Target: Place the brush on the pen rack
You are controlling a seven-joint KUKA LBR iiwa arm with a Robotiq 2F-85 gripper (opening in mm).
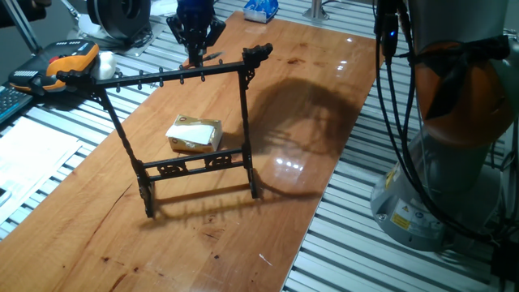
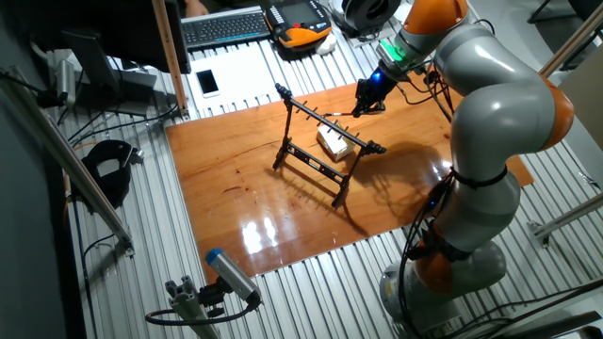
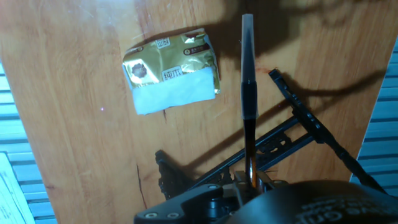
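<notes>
A thin brush [image 3: 249,93] with a dark handle and a paler far end is seen held in the closed black two-finger gripper [image 3: 252,182], lying crosswise to the fingers. Below it stands the black ornate pen rack [image 1: 212,158]. Beside the brush lies a gold foil-wrapped block [image 3: 172,70]; its printed characters cannot be read.
</notes>
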